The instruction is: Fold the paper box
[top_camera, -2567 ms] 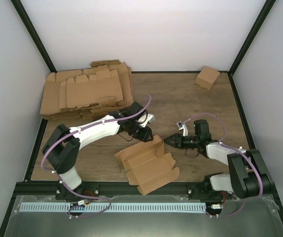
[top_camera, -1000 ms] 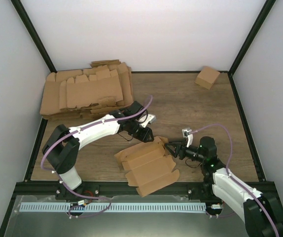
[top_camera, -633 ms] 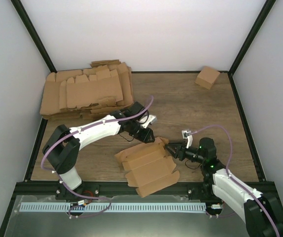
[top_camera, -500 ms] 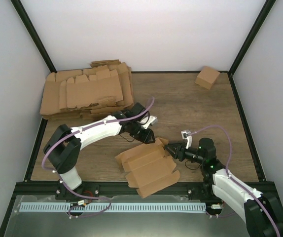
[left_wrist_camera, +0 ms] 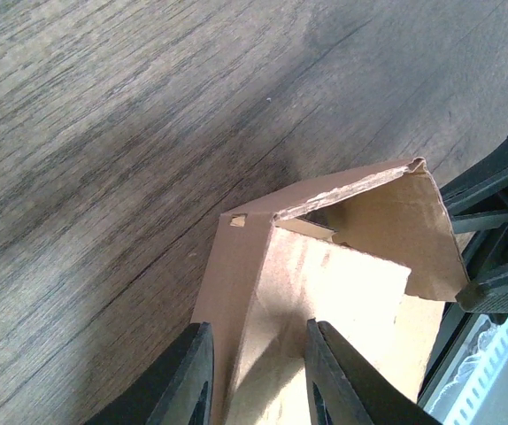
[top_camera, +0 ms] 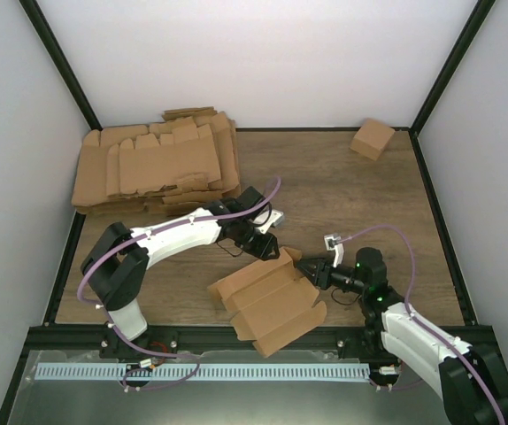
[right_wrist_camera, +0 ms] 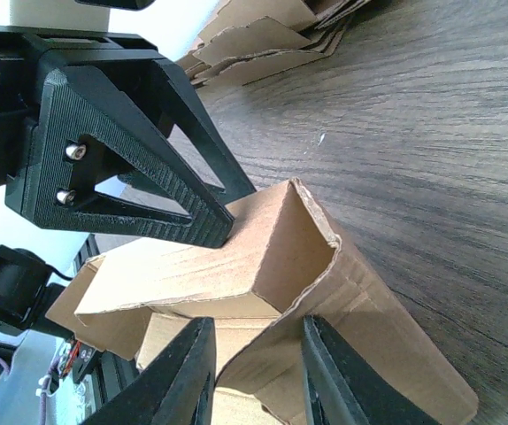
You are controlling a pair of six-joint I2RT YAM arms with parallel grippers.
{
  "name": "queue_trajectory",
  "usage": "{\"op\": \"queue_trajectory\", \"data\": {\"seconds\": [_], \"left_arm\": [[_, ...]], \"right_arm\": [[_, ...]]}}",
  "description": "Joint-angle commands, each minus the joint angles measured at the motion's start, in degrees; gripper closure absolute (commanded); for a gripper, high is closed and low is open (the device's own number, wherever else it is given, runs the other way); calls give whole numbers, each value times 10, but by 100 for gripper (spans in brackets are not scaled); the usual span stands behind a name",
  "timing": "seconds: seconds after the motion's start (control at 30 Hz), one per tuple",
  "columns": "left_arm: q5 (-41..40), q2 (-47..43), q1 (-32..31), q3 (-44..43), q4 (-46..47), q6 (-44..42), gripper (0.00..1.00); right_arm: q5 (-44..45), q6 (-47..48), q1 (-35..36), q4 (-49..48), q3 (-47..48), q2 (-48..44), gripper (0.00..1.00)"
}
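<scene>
A flat brown cardboard paper box (top_camera: 267, 299) with notched flaps lies low in the middle of the top view, on the brown wooden worktop (top_camera: 342, 190). It is partly folded. Its upper right corner stands up off the wood like a little tent. The rest of it lies flat and points to the lower edge of the frame.

The left arm's black tool (top_camera: 270, 251) comes in from the upper left and meets that raised corner. In the left wrist view its two fingers (left_wrist_camera: 188, 381) stand part open over the folded cardboard.

The right arm's black tool (top_camera: 300, 264) comes in from the right and meets the same corner. In the right wrist view its two fingers (right_wrist_camera: 329, 381) have the folded cardboard edge between them. I cannot tell if they squeeze it tight or only sit around it. The two tools are very near each other.

A big messy pile of flat brown cardboard sheets (top_camera: 152, 164) lies in the upper left of the top view. A small brown cardboard cube box (top_camera: 372, 138) sits in the upper right corner, well apart from the rest.
</scene>
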State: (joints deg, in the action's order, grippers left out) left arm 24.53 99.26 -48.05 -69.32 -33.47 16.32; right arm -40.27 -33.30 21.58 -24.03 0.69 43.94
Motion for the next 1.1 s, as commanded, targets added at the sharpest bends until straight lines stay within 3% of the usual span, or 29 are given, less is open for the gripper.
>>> {"op": "queue_trajectory", "data": {"seconds": [0.0,0.2,0.33,0.53,0.63,0.83,1.07], "left_arm": [[-8,0,-4,-13,-1,3,68],[-17,0,-3,-13,-8,2,68],[-21,1,-4,-10,-9,2,68],[-20,0,-4,-10,-9,2,68],[-20,-1,-3,-9,-10,1,69],[-20,-3,-3,-7,-8,2,68],[-20,-3,-4,-6,-6,3,68]], "right_arm": [[9,6,8,12,-2,-11,70],[70,26,8,90,47,-41,67],[131,9,6,134,62,-76,56],[160,-19,-10,116,60,-82,49],[147,-25,-23,97,73,-46,46],[49,-22,-49,14,87,64,28],[-56,-31,-51,-71,88,158,28]]}}
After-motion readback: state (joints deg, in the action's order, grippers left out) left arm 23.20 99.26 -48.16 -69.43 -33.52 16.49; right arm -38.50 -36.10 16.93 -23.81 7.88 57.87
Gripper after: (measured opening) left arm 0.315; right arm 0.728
